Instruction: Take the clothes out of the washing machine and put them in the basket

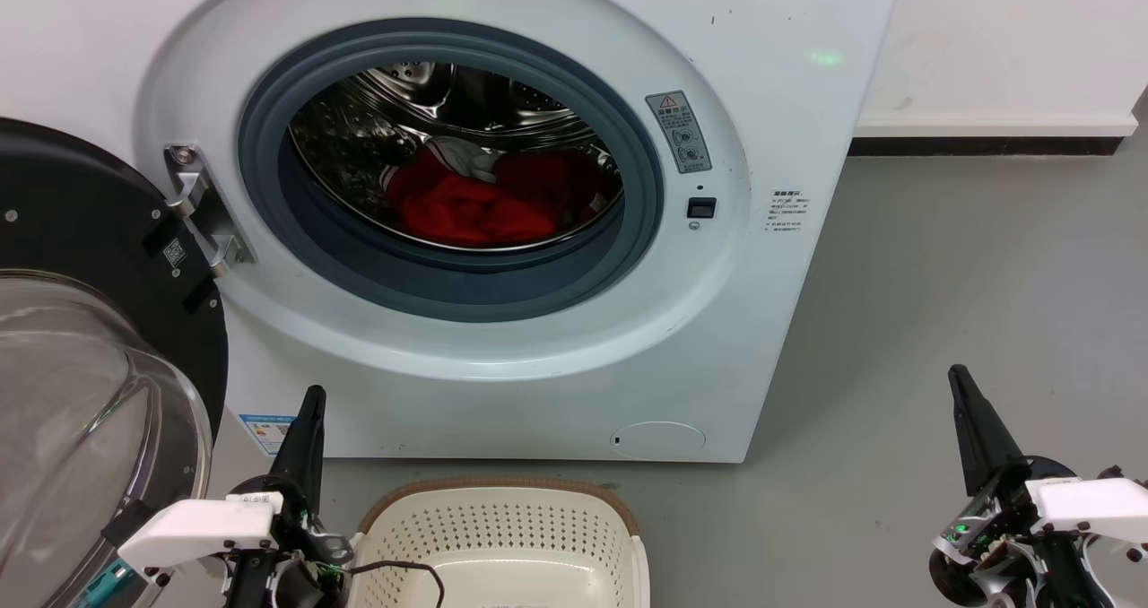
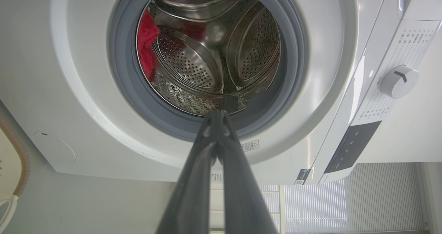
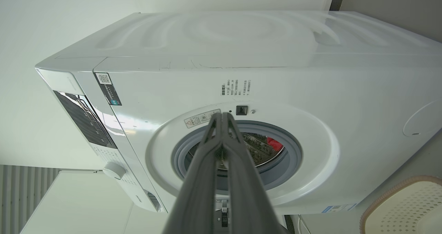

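Clothes (image 1: pixel 475 206) lie heaped in the drum (image 1: pixel 377 133) of the washing machine (image 1: pixel 771 97), the basket (image 1: pixel 502 529) on the floor (image 1: pixel 942 276) before it. Left gripper (image 1: pixel 313 395) and right gripper (image 1: pixel 958 375) are both pinched closed, empty.

Lower left, my left gripper (image 1: pixel 313 403): two long dark tapering fingers (image 1: pixel 303 451) on a white boxy block (image 1: pixel 197 523) with small dark screws (image 1: pixel 227 545), a thin black cable (image 1: pixel 405 564) looping off it. Lower right, my right gripper (image 1: pixel 961 388) matches, with a green light (image 1: pixel 960 528).

Tool (image 2: pixel 217 114) closed; clothes (image 2: pixel 147 42), apparently bunched, in washing machine (image 2: pixel 69 75)
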You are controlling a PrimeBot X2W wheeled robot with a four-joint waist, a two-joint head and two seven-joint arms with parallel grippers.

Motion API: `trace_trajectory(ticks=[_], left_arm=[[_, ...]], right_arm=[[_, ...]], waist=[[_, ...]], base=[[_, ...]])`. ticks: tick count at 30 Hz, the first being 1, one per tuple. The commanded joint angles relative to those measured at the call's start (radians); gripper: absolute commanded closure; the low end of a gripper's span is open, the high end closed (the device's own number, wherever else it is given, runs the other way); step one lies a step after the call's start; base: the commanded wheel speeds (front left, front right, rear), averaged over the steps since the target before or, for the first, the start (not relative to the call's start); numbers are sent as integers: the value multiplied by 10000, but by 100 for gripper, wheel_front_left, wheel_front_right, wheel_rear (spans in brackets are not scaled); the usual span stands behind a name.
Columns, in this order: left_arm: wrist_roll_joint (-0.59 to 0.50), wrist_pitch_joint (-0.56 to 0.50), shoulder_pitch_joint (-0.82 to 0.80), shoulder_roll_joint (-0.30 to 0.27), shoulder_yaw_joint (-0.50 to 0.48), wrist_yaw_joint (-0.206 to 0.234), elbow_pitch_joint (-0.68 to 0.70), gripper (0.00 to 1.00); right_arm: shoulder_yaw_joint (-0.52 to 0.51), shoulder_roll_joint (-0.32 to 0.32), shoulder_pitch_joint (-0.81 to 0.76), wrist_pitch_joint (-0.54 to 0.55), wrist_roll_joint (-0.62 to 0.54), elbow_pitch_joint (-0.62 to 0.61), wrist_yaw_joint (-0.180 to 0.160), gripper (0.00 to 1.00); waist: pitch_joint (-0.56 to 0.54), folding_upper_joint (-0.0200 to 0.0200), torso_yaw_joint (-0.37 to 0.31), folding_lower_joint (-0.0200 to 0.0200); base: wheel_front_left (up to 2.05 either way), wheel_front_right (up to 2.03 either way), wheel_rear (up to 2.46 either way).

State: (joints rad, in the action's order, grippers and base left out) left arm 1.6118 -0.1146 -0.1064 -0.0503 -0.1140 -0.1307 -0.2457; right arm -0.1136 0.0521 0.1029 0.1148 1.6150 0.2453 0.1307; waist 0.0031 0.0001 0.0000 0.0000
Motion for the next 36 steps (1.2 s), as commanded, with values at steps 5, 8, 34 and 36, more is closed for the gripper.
trace_trajectory(ticks=[5, 8, 34, 36], left_arm=[[25, -17, -57, 10, -21, -32, 1, 100], [25, -17, -57, 10, -21, -32, 1, 100], [-40, 210, -58, 3, 284, 2, 13, 0], [-83, 318, -103, 3, 433, 2, 30, 0]], right_arm=[[6, -27, 129, -7, -45, 16, 0, 100], [6, -27, 129, -7, -44, 16, 0, 100], [31, -1, -100, -201, -22, -134, 2, 0], [53, -1, -151, -311, -57, -229, 2, 0]], waist=[[0, -1, 0, 0], [0, -1, 0, 0], [8, -1, -11, 0], [13, -1, -17, 0]], base=[[0, 0, 0], [0, 0, 0], [0, 0, 0], [0, 0, 0]])
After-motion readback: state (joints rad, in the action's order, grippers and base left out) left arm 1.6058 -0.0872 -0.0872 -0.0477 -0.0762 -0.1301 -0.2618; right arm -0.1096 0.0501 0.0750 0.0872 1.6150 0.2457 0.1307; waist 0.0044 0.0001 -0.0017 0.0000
